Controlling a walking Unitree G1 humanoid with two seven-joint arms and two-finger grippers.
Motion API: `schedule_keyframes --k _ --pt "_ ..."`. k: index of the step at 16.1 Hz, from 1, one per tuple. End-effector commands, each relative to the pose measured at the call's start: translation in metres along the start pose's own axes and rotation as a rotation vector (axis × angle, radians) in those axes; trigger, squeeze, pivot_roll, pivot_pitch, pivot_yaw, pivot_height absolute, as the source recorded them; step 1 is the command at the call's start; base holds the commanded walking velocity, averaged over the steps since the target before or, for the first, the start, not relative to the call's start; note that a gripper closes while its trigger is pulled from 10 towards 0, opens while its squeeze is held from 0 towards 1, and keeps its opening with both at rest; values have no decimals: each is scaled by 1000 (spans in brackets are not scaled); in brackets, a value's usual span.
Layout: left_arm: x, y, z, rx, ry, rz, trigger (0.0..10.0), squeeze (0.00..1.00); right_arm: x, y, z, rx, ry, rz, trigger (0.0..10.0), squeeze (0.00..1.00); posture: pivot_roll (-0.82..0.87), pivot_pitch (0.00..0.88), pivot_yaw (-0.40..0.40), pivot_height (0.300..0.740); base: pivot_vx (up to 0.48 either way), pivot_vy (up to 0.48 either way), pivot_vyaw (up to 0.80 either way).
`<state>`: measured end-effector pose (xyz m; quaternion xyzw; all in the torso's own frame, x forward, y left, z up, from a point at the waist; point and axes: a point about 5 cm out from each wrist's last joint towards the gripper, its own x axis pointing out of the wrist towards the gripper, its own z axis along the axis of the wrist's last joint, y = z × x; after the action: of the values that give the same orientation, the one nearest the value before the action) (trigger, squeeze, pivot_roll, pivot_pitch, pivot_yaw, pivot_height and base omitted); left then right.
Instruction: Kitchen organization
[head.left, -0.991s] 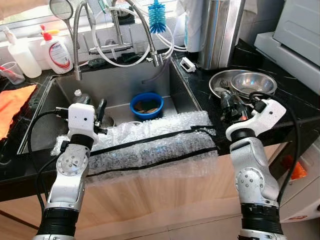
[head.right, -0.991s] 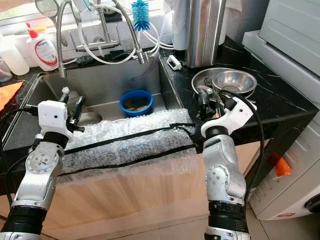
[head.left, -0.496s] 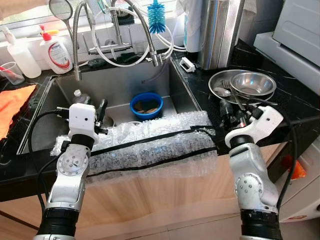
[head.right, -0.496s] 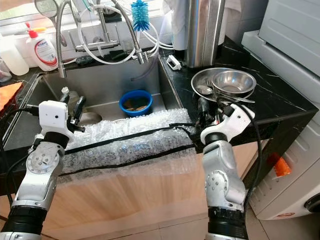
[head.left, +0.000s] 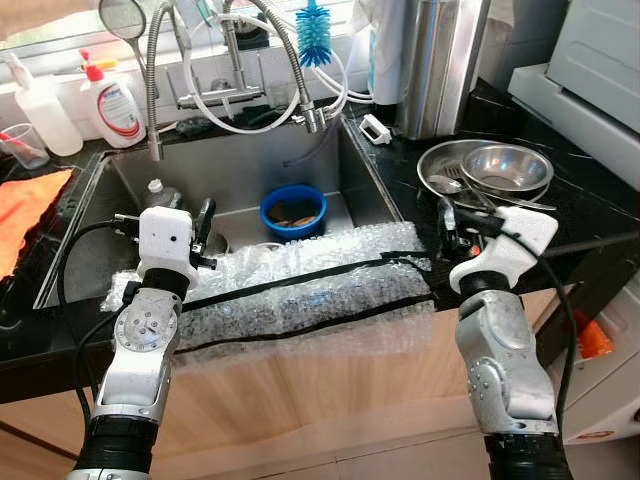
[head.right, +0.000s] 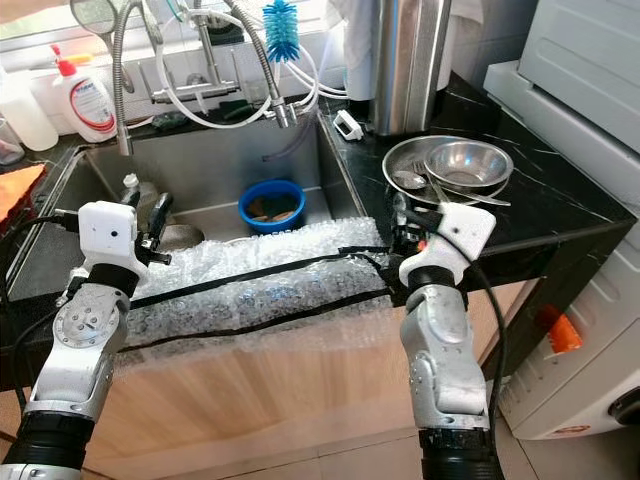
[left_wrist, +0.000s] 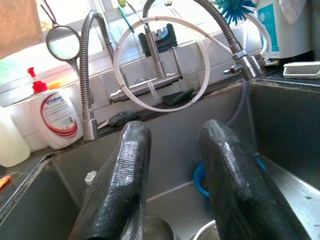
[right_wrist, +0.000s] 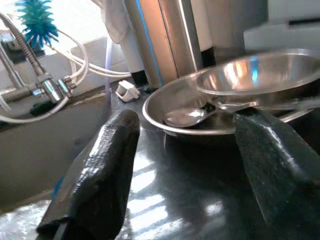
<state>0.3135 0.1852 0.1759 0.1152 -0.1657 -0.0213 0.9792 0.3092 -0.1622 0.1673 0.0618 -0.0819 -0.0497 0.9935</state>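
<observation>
A round steel plate (head.left: 440, 162) sits on the black counter right of the sink, holding a steel bowl (head.left: 507, 165), a spoon (right_wrist: 182, 116) and a fork. My right gripper (head.left: 447, 212) hovers low over the counter just in front of the plate, open wide, with nothing between its fingers. My left gripper (head.left: 204, 212) is held over the left front part of the sink (head.left: 240, 170), open and empty, pointing toward the faucet. A blue bowl (head.left: 293, 210) stands on the sink floor.
Bubble wrap (head.left: 300, 290) with black tape covers the sink's front edge. A soap bottle (head.left: 115, 100), blue brush (head.left: 313, 35) and hoses line the back. A tall steel canister (head.left: 440, 60) stands behind the plate. An orange cloth (head.left: 25, 210) lies far left, a white appliance (head.left: 600, 70) far right.
My right gripper has drawn back from over the plate toward the counter's front edge, and its wrist has turned. The left arm has stayed still.
</observation>
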Motion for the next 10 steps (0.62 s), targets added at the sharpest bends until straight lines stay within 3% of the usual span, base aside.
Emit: schedule_keyframes --k 1,6,10 --pt "1 0 3 11 -19 -4 10000 0 -1 5 6 -34 -42 3 10000 0 -152 0 99 740 0 0 0" --pt "1 1 3 14 -15 -5 10000 0 -3 9 2 -25 -25 20 10000 0 -151 0 97 740 0 0 0" --pt "1 0 3 14 -17 -6 10000 0 -5 14 -10 -17 50 53 10000 0 -154 0 97 740 0 0 0"
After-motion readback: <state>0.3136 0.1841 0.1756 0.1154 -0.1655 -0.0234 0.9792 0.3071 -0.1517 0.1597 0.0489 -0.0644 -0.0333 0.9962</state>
